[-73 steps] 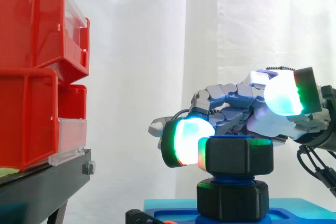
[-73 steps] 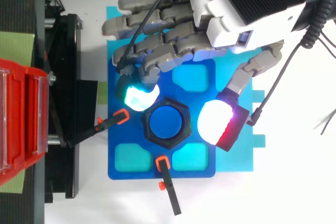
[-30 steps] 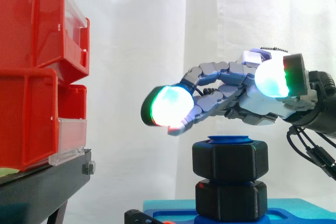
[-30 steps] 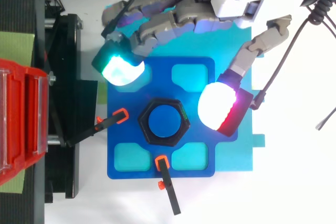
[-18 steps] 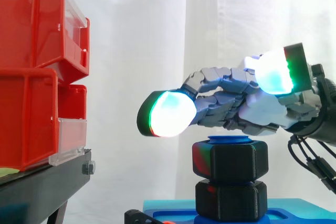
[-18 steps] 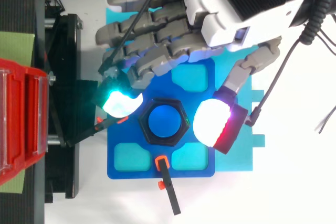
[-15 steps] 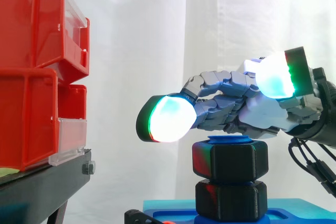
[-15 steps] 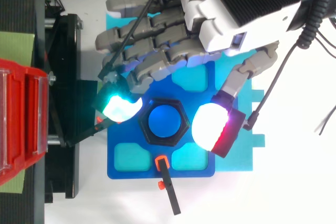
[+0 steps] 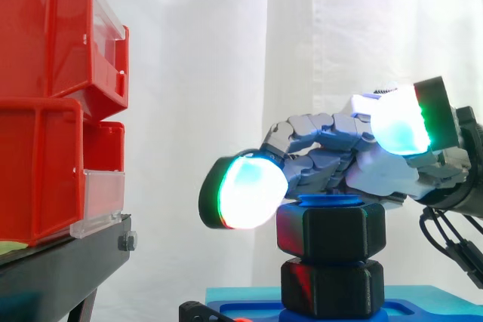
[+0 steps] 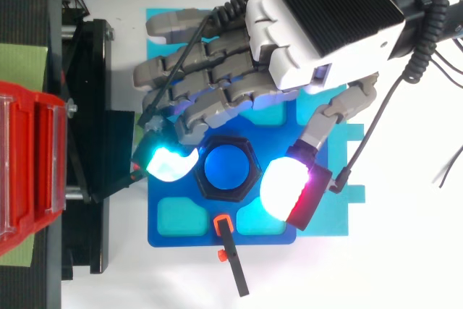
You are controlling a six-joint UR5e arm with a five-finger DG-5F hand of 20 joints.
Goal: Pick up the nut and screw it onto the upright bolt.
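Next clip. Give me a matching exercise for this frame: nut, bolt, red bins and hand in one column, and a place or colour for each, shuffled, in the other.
1. nut
2. bolt
3. red bins
4. hand

A. stacked at the left, on the black stand
B. blue, its round top showing inside the black hexagon
C. black, six-sided, ringing the blue top
D. over the fixture, open, glowing pads either side of the hexagon

Pairs: 1-C, 2-B, 3-A, 4-D

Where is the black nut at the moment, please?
The nut sits near the top of the upright blue bolt, right of centre in the side view, above a second black hex piece and just under the hand.
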